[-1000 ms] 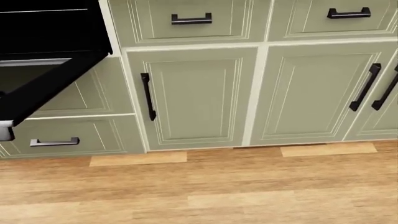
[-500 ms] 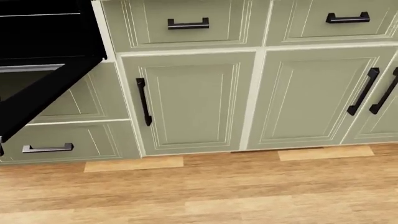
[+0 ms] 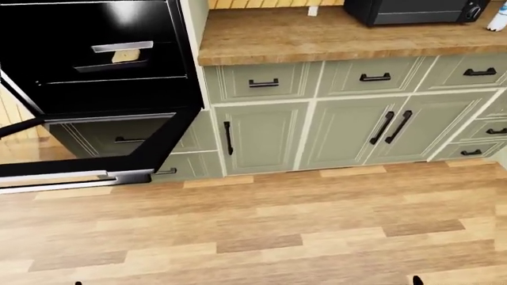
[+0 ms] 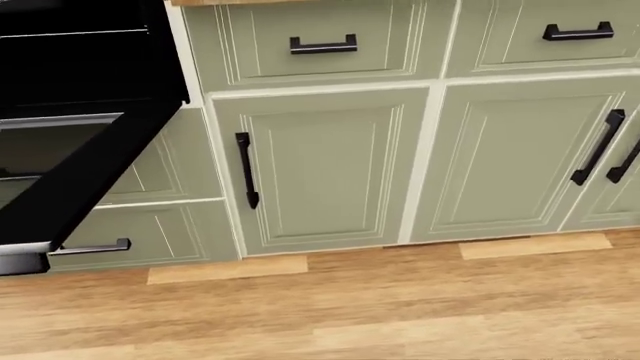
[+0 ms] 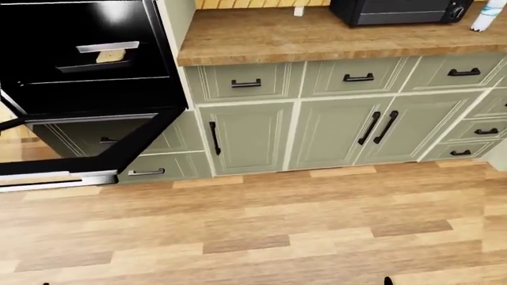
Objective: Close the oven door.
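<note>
Neither hand shows, so whether their fingers are spread or closed cannot be told. At far left the black oven door (image 3: 95,157) hangs open over the wood floor (image 3: 261,231). Rightward run green cabinets (image 3: 261,136), a wooden counter (image 3: 317,35) and a black microwave (image 3: 412,10).

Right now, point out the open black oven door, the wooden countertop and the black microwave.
open black oven door (image 3: 150,155), left-eye view, right frame edge.
wooden countertop (image 3: 285,41), left-eye view, bare top.
black microwave (image 3: 412,10), left-eye view, front face.
</note>
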{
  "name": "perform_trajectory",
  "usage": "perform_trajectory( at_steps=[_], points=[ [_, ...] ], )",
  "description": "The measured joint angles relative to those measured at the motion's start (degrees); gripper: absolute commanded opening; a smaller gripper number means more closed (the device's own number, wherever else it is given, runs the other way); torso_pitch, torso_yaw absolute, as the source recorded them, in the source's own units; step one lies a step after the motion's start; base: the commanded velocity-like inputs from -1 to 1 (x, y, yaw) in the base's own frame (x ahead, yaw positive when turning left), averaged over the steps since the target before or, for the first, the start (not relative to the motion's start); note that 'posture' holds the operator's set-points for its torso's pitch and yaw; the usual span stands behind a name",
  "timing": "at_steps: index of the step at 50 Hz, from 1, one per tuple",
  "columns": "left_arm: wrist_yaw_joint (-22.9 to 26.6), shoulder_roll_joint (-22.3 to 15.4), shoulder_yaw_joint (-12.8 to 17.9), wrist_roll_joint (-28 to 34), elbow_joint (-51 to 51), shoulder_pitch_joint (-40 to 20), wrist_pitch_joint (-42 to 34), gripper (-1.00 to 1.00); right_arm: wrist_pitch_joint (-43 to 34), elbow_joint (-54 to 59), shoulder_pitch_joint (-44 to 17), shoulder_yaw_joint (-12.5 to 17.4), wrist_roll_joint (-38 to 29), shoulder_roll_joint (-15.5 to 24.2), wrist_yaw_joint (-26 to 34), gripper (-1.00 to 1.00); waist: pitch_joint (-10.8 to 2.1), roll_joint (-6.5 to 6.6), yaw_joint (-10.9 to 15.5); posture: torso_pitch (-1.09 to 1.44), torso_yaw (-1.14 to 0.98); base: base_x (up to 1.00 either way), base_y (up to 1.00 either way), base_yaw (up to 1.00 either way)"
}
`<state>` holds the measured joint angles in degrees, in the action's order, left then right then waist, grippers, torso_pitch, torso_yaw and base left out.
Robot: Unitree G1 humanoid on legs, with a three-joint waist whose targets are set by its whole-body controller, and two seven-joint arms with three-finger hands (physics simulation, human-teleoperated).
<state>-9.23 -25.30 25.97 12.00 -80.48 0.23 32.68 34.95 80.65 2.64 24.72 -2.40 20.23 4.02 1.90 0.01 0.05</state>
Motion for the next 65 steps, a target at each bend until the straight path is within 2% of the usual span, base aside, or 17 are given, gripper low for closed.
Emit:
perform_trajectory(
  at_steps=[4,6,10,14,18,25,30,33,35,38,40,44,47,53,58,61,65],
  points=[
    [0.1,0.0,0.0,0.1,-0.1,0.1,0.0,1.00,0.3,-0.2,-0.1,0.1,0.2,0.1,-0.1,1.00,-0.22,-3.89,-0.2,0.00,0.00,0.00,0.16,0.00],
    [0.1,0.9,-0.2,0.2,-0.1,-0.1,0.0,1.00,0.1,-0.3,-0.2,0.2,0.3,0.5,-0.1,1.00,0.02,-2.98,-1.0,0.00,0.00,0.00,0.16,0.00],
    [0.8,1.4,-0.7,0.7,-0.7,0.1,-0.1,1.00,-0.1,-0.1,0.1,0.3,0.4,0.4,-0.2,1.00,-0.53,-2.86,-1.2,0.00,0.00,0.00,0.16,0.00],
    [0.5,0.7,-0.3,0.5,-0.3,0.2,0.0,1.00,0.0,-0.3,0.0,0.3,0.4,0.6,-0.1,1.00,-0.01,-0.05,-0.8,0.00,0.00,0.00,0.16,0.00],
    [0.2,0.4,-0.1,0.2,-0.1,0.2,0.3,1.00,0.0,-0.2,0.0,0.3,0.4,0.6,0.0,1.00,-0.34,4.80,-0.5,0.00,0.00,0.00,0.16,0.00],
    [-0.1,0.1,0.0,0.2,-0.1,0.4,0.1,1.00,-0.3,0.3,0.0,-0.4,-0.4,-0.9,1.0,1.00,-0.25,2.71,0.4,0.00,0.00,0.00,0.16,0.00],
    [-0.1,0.1,-0.1,0.3,-0.1,0.3,0.1,1.00,-0.1,-0.1,0.3,0.1,0.2,0.0,0.4,1.00,0.17,-1.01,-0.1,0.00,0.00,0.00,0.16,0.00],
    [0.0,0.1,-0.1,0.3,-0.2,0.5,0.1,1.00,0.1,-0.1,0.2,0.0,0.3,0.0,0.3,1.00,-0.17,-4.09,-0.2,0.00,0.00,0.00,0.16,0.00],
    [0.1,1.0,-0.3,0.3,-0.2,0.2,0.1,1.00,-0.2,-0.2,0.0,0.3,0.4,0.4,0.4,1.00,-0.06,-3.05,-1.0,0.00,0.00,0.00,0.16,0.00],
    [0.6,1.5,-0.8,0.8,-0.6,0.2,0.1,1.00,-0.2,-0.2,0.2,0.5,0.6,0.4,0.4,1.00,-0.52,-3.16,-1.2,0.00,0.00,0.00,0.16,0.00],
    [0.8,1.3,-0.5,0.7,-0.5,0.3,0.1,1.00,-0.2,-0.2,0.2,0.3,0.5,0.5,0.2,1.00,-0.52,-2.38,-1.0,0.00,0.00,0.00,0.16,0.00],
    [0.5,0.8,-0.1,0.3,-0.2,0.4,0.2,1.00,-0.2,-0.3,0.1,0.2,0.3,0.5,0.0,1.00,0.02,1.10,-0.7,0.00,0.00,0.00,0.16,0.00],
    [0.3,0.7,0.1,0.2,-0.2,0.5,0.2,1.00,-0.3,-0.1,0.2,0.2,0.2,0.5,0.1,1.00,-0.40,5.15,-0.4,0.00,0.00,0.00,0.17,0.00],
    [0.2,0.2,0.4,-0.1,0.0,0.4,-0.2,1.00,-0.5,0.2,0.1,-0.6,-0.5,-1.1,1.0,1.00,-0.35,3.56,0.5,0.00,0.00,0.00,0.16,0.00],
    [0.3,0.3,0.4,-0.2,0.0,0.3,-0.2,1.00,-0.3,-0.1,0.2,0.1,0.1,0.0,0.6,1.00,0.22,-0.53,0.0,0.00,0.00,0.00,0.20,0.00],
    [0.5,0.3,0.4,-0.2,-0.2,0.5,-0.2,1.00,-0.1,-0.2,0.2,0.1,0.4,0.0,0.5,1.00,0.14,-3.87,-0.2,0.00,0.00,0.00,0.23,0.00],
    [1.0,1.8,-0.3,0.1,-0.6,0.3,-0.4,1.00,-0.4,-0.2,0.3,0.4,0.7,0.5,0.4,1.00,-0.02,-3.30,-1.3,0.00,0.00,0.00,0.24,0.00]
  ],
)
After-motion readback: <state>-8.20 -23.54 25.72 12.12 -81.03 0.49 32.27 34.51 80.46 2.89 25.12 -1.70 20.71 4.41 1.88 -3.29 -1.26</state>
